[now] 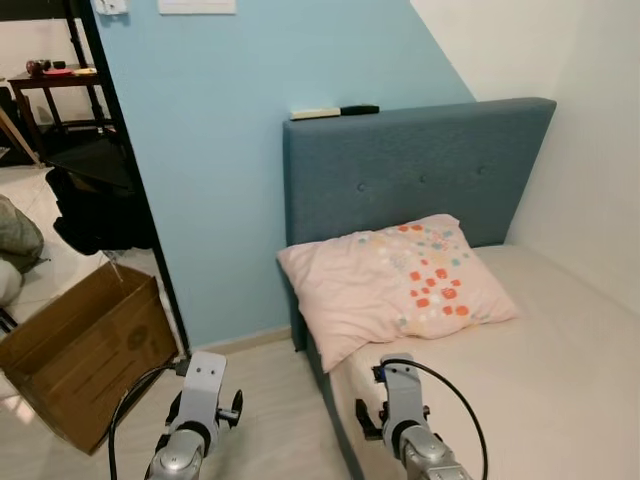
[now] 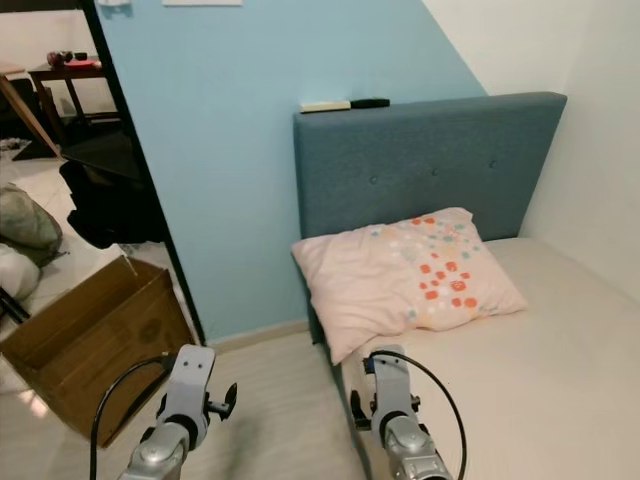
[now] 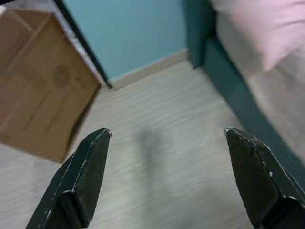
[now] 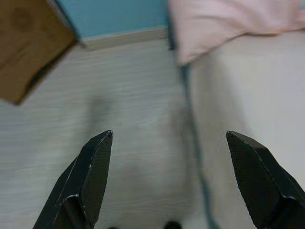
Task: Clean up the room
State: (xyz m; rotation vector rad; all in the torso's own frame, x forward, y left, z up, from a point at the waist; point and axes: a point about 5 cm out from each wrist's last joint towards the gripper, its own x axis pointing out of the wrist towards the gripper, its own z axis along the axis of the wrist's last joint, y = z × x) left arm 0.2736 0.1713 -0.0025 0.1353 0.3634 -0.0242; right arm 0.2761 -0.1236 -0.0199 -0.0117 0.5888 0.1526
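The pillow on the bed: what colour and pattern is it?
Pale pink pillow with orange-red and pastel dots; clearest in the left eye view.

A pink pillow (image 1: 400, 280) with orange dots lies tilted against the bed's (image 1: 560, 380) blue headboard (image 1: 420, 170).

Both arms were silver metal with black joints, each looped by a black cable; each hand's fingers (image 3: 88, 171) were long, tapered, matte black.

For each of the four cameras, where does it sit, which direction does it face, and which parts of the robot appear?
Left and right eye views: head camera, facing forward and down at pillow, bed and cardboard box; both arms show.
Left wrist view: faces floor; left gripper open.
Right wrist view: faces floor and bed edge; right gripper open.
All views share box and pillow.
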